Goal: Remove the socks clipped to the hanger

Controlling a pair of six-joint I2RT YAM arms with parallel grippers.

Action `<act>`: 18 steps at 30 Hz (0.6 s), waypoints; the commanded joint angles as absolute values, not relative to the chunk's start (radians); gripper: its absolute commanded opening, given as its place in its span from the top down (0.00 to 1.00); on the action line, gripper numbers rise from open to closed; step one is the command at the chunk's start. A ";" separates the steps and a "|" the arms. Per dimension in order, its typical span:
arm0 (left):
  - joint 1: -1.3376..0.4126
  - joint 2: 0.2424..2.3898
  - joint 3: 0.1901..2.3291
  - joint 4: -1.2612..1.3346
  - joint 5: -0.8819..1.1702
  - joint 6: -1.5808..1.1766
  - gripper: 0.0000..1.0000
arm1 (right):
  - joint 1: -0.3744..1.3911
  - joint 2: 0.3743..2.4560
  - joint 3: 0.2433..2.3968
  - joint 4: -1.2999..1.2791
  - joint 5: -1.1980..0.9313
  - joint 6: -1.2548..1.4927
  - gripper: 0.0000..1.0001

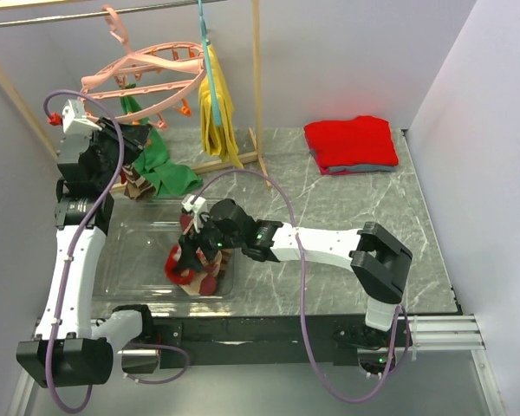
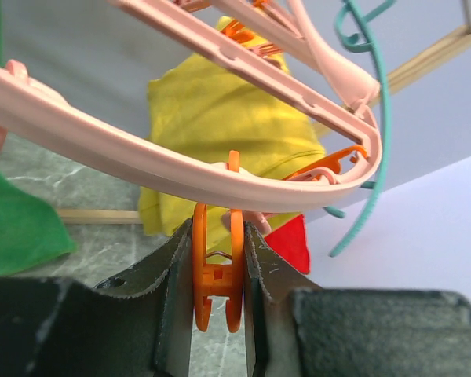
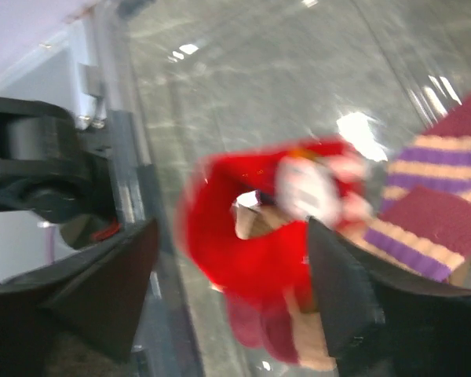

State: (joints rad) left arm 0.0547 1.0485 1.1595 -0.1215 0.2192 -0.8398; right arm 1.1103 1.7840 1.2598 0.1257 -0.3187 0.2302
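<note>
Hanger [image 1: 147,71] hangs tilted at the upper left, and my left gripper [image 2: 219,236] is raised to its ring. My left jaws are clamped on an orange clip [image 2: 210,302] that hangs from the underside of the ring, with a finger [image 2: 173,275] pressed on each side of it. Below that gripper a brown-striped sock [image 1: 138,185] hangs against the green cloth [image 1: 166,169]; I cannot tell which clip holds it. Behind the ring hang a yellow garment [image 2: 212,110] and a teal hanger [image 2: 381,133], close by but not between my fingers. Farther right, low on the table, a clear bin [image 1: 130,260] holds a red sock [image 3: 247,236] and a maroon sock [image 3: 436,208] with purple stripes, touching each other. My right gripper [image 3: 231,236] hovers over the bin with its jaws wide apart. The red sock shows blurred in the gap beneath them, and neither finger touches it as far as I can see. Folded red cloth [image 1: 351,143] lies well apart at the far right.
</note>
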 commanded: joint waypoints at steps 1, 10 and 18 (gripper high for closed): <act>0.055 1.026 1.230 -0.066 0.270 -0.887 0.99 | 1.114 1.717 1.253 0.132 -0.193 0.155 0.04; 0.054 1.032 1.249 -0.063 0.305 -0.928 0.99 | 1.111 1.850 1.399 0.337 0.055 0.011 0.00; 0.055 1.022 1.255 -0.064 0.321 -0.971 0.99 | 1.104 2.109 1.587 0.704 0.022 -0.046 0.00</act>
